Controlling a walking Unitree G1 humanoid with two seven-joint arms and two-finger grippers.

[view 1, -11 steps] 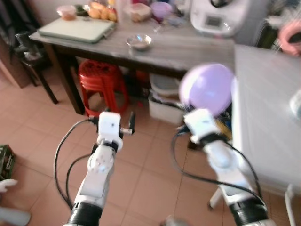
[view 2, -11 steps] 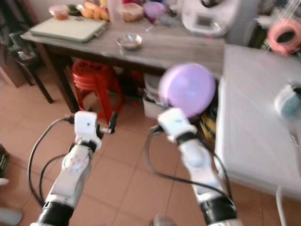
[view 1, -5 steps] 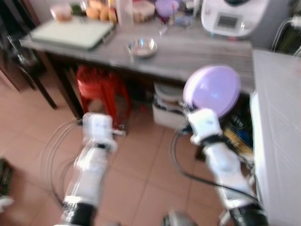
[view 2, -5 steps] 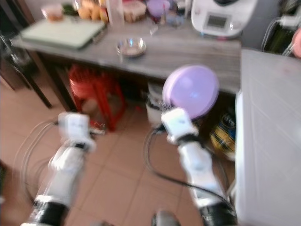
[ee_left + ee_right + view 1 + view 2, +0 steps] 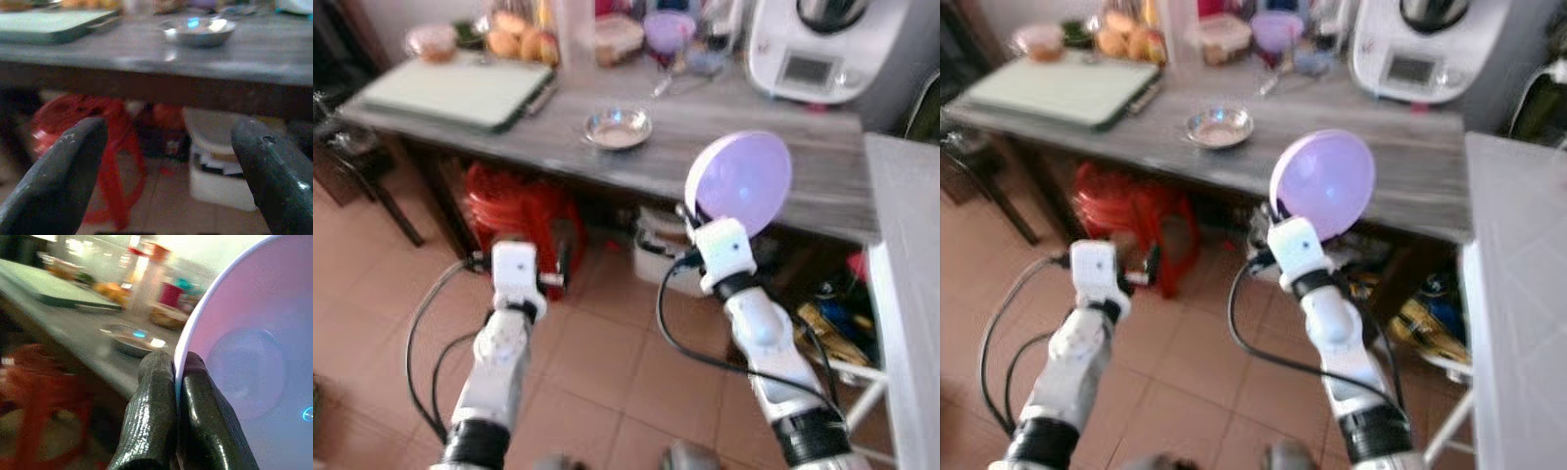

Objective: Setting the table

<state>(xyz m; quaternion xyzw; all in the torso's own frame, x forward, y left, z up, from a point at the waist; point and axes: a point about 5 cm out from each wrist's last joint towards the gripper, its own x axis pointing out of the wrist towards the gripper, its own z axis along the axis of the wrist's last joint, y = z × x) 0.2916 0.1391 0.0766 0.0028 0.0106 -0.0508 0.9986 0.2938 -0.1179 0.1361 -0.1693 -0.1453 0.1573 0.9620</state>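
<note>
Right wrist view: right gripper (image 5: pixel 177 382) pinches purple plate (image 5: pixel 244 362) rim. Left gripper (image 5: pixel 166 161) wide open, empty. Plate nearer grey table (image 5: pixel 783 166) than before.

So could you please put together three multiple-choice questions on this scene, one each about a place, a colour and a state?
1. Where does the small metal bowl sit?
A. On the grey wooden table
B. On the red stool
C. On the floor tiles

2. What colour is the plate that the right gripper holds?
A. Green
B. Pale purple
C. Orange

3. How do the jaws of the left gripper stand?
A. Shut on a spoon
B. Shut on the bowl's rim
C. Open, holding nothing

Answers:
1 A, the bowl rests on the tabletop, in front of the food containers.
2 B, the round plate above the right wrist is lilac.
3 C, the left wrist view shows the two black fingers wide apart with the red stool and table seen between them.
</note>
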